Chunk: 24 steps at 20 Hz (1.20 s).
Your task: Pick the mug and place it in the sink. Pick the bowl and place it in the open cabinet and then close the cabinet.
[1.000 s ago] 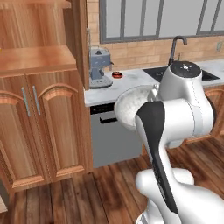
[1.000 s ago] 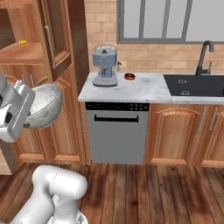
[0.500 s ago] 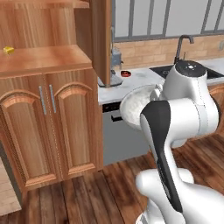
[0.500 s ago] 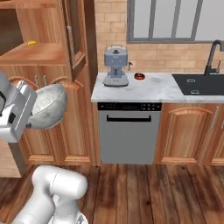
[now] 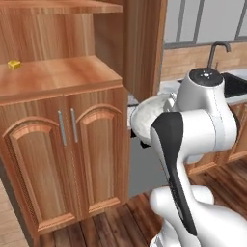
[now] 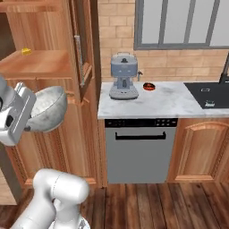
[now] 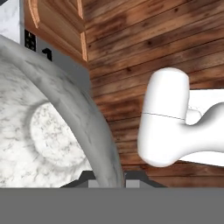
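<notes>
Speckled stone bowl (image 6: 48, 109) clamped at rim by tool (image 7: 107, 177), carried toward open cabinet (image 6: 42, 62). Next: lift bowl onto shelf beside yellow block (image 6: 27, 52), release.

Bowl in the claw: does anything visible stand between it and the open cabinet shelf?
Nothing visible blocks it. The claw grips the bowl by its rim, held beside the cabinet. The shelf above the low arched doors is bare except a small yellow item at the back, and the door stands swung aside.

The hand (image 7: 107, 178) grips the bowl (image 7: 48, 127) rim above wooden floor (image 7: 140, 48).
</notes>
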Tool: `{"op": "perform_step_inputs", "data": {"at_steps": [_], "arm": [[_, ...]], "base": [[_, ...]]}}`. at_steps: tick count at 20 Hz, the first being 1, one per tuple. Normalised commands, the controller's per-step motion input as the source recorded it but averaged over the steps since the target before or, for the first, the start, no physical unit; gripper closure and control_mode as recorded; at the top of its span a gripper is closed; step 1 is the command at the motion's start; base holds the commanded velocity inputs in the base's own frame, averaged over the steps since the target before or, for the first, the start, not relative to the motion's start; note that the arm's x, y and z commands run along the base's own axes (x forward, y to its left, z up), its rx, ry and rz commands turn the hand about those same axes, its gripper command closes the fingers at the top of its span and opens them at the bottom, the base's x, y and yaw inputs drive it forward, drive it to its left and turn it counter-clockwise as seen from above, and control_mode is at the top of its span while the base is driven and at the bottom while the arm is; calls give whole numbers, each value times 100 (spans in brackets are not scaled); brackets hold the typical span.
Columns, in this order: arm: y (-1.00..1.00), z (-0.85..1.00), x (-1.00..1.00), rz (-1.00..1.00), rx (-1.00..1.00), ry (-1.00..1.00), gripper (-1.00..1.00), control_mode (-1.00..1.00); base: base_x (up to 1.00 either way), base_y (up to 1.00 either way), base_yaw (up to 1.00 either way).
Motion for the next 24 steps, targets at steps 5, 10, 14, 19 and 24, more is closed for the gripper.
{"op": "perform_step_inputs", "data": {"at_steps": [5,10,14,19,24], "arm": [[0,0,0,0,0,0,100,100],[0,0,0,0,0,0,100,100],[0,0,0,0,0,0,100,100],[0,0,0,0,0,0,100,100],[0,0,0,0,0,0,100,100]], "base": [[25,76,-2],[7,78,0],[21,-24,14],[31,-20,37],[43,-3,36]]}}
